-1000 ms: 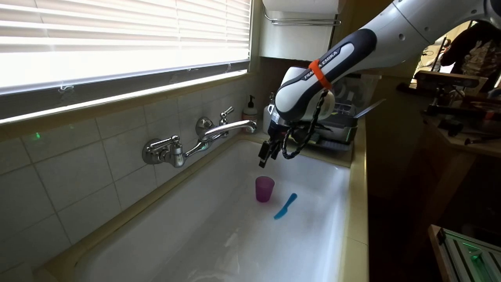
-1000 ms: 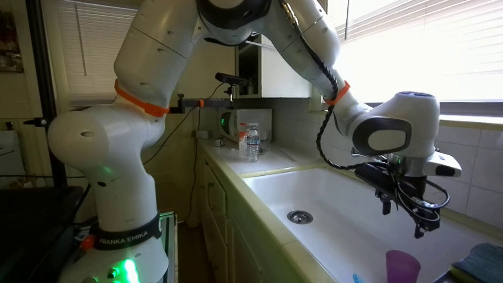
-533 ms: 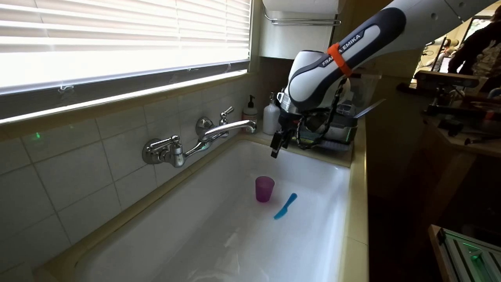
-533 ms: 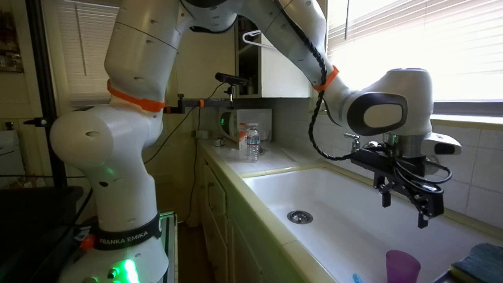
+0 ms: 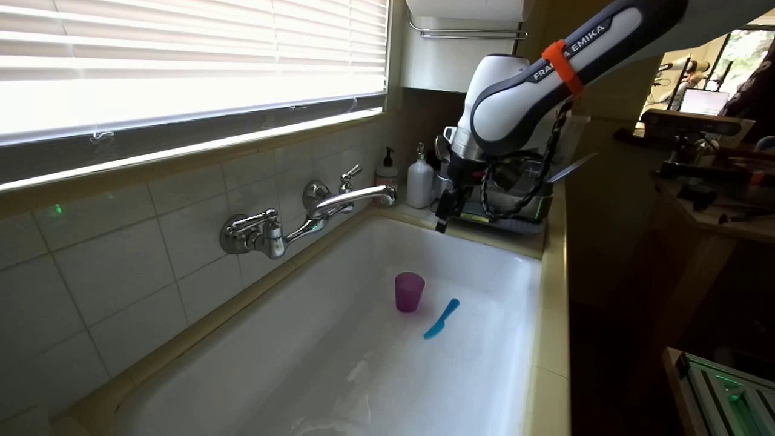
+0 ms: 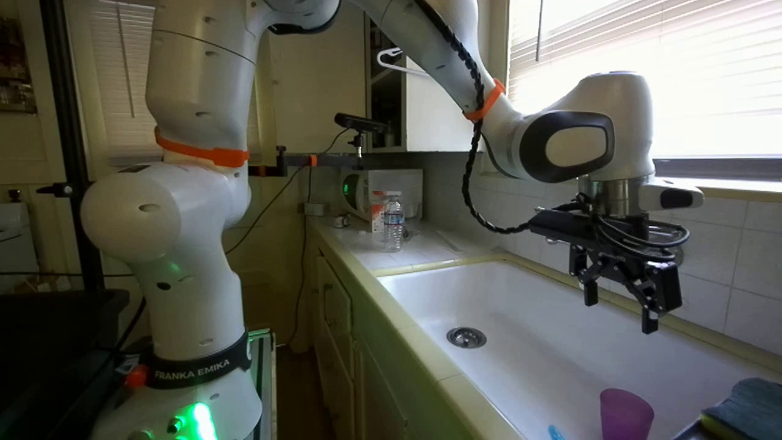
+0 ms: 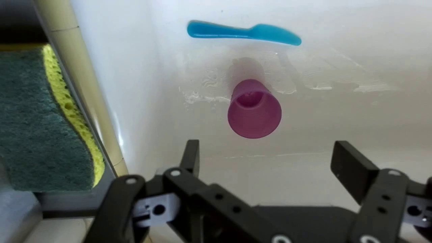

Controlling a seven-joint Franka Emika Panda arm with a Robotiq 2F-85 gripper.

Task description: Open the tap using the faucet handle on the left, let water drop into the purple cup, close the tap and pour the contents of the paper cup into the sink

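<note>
Clearly legible at left in an exterior view, the robot's base collar (image 6: 198, 370) reads "FRANKA EMIKA". Rightward, a water bottle (image 6: 393, 227) bears print too small to read. The gripper (image 6: 620, 316) hangs above the sink (image 6: 531, 348), its jaws set wide apart. The purple cup (image 6: 626, 415) stands upright inside the sink, apart from the gripper; a sponge (image 6: 748, 406) lies at far right. In an exterior view, the tap (image 5: 319, 211) projects from the wall (image 5: 115, 272); print on a pump bottle (image 5: 386, 175) is illegible; the blue knife (image 5: 442, 319) lies near the cup; on the arm (image 5: 511, 115), lettering ending in "EMIKA" is partly covered by an orange band (image 5: 563, 68).
</note>
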